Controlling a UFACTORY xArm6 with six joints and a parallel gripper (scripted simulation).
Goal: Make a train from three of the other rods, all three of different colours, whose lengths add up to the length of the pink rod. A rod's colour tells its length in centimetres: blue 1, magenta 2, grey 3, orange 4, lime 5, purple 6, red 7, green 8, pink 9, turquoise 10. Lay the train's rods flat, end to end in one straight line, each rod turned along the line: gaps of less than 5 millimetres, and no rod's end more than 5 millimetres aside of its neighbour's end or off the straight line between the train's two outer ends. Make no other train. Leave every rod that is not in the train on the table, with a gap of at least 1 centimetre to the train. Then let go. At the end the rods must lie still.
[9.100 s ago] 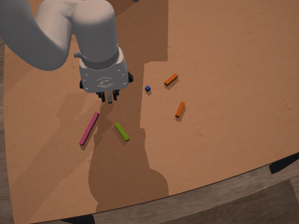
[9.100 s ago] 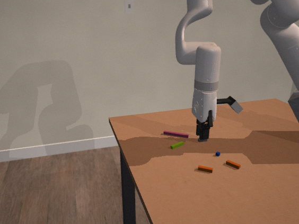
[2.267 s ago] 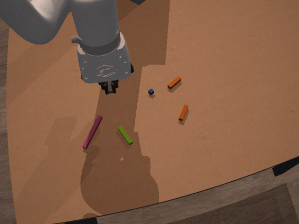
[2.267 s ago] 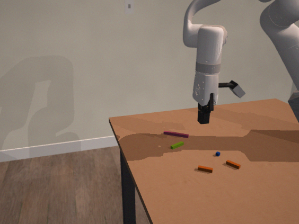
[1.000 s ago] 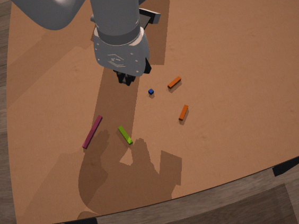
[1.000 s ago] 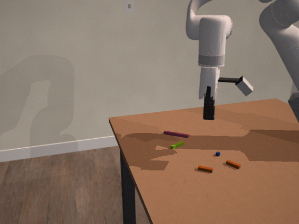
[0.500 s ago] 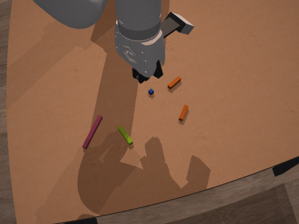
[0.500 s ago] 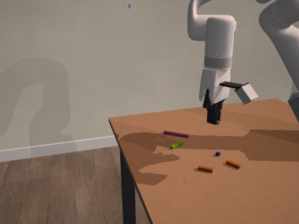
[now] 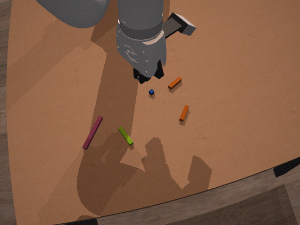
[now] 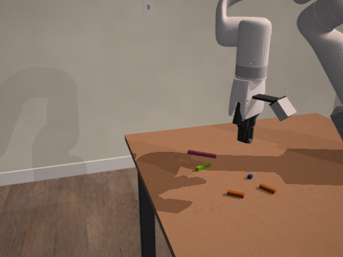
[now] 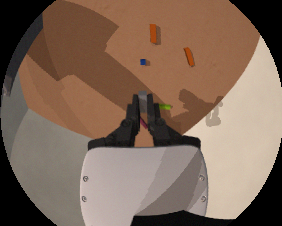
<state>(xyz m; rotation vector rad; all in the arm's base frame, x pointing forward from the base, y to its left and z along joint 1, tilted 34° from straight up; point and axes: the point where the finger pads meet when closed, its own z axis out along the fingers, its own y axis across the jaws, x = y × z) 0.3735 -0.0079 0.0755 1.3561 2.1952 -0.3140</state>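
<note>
Narrow on the grey rod (image 10: 250, 141) (image 11: 143, 102), the gripper (image 9: 141, 80) (image 10: 245, 138) (image 11: 143, 102) hangs above the table (image 9: 234, 77) (image 10: 289, 219) (image 11: 90, 30). Seen from the top, the blue rod (image 9: 151, 92) (image 10: 250, 176) (image 11: 143, 62) lies near its fingertips at five o'clock. One orange rod (image 9: 175, 83) (image 10: 267, 188) (image 11: 153, 33) is at three o'clock; the second orange rod (image 9: 184, 113) (image 10: 235, 194) (image 11: 189, 56) is farther out at four. Lime (image 9: 125, 135) (image 10: 203, 166) (image 11: 166, 106) sits between six and seven, slanting. Farthest is pink (image 9: 92, 132) (image 10: 202, 154) (image 11: 144, 123), at seven. All five table rods lie flat and apart.
</note>
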